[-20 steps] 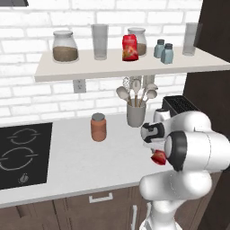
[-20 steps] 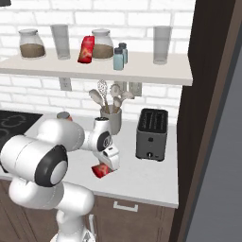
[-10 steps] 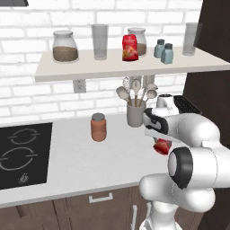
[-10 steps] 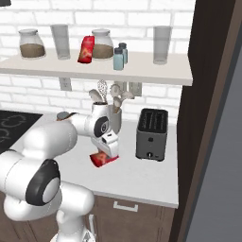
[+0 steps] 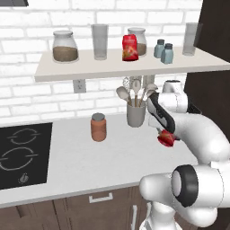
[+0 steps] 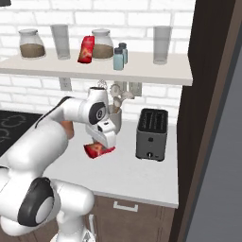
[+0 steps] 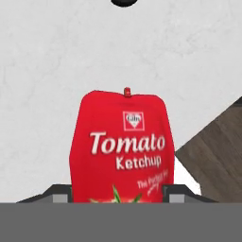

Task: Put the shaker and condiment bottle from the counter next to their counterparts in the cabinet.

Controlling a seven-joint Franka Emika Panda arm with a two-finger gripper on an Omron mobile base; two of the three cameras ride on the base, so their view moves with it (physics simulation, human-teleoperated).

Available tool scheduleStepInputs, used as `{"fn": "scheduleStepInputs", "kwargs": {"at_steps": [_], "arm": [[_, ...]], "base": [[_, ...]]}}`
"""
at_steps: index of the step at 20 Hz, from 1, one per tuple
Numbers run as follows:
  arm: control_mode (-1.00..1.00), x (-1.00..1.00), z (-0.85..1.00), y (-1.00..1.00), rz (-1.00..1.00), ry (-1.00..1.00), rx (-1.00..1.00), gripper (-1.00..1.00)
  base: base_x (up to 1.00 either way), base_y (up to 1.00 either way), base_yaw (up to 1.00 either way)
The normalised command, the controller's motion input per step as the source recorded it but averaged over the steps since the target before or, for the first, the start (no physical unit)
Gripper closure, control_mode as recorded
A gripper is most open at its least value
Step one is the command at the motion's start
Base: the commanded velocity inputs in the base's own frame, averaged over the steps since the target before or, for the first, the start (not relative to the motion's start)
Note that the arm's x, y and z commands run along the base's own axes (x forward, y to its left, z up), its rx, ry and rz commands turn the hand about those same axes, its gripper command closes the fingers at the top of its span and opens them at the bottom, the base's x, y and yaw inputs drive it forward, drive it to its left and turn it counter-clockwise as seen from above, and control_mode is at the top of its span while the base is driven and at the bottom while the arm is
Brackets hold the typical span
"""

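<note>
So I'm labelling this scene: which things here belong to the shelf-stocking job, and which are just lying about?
Job:
- condiment bottle, held in the claw
- matching red bottle on the cabinet
- two shakers on it

Lying about:
- toaster
- utensil holder
- orange-brown jar
- glasses
- jars

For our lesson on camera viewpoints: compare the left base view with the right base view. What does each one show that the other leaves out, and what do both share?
Left base view alone: more of the black cooktop and the whole orange-brown jar on the counter.

Right base view alone: the black toaster and the dark tall panel beside it.

Both: the gripper carrying the condiment bottle above the counter, the cabinet with two shakers, a red bottle, jars and glasses, and the utensil holder.
</note>
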Motion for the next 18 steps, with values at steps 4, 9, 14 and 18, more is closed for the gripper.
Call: {"fn": "scheduleStepInputs", "kwargs": {"at_steps": [4, 9, 14, 18], "arm": [[-1.00, -0.49, 0.60, 0.13, 0.00, 0.00, 0.05, 1.00], [-1.00, -0.40, 0.70, 0.21, 0.00, 0.00, 0.04, 1.00], [-1.00, -0.10, 0.65, 0.25, 0.00, 0.00, 0.01, 1.00], [-1.00, 0.00, 0.65, 0.25, 0.00, -0.01, 0.00, 1.00]], "base": [[0.00, 0.00, 0.00], [0.00, 0.00, 0.00], [0.00, 0.00, 0.00], [0.00, 0.00, 0.00]]}}
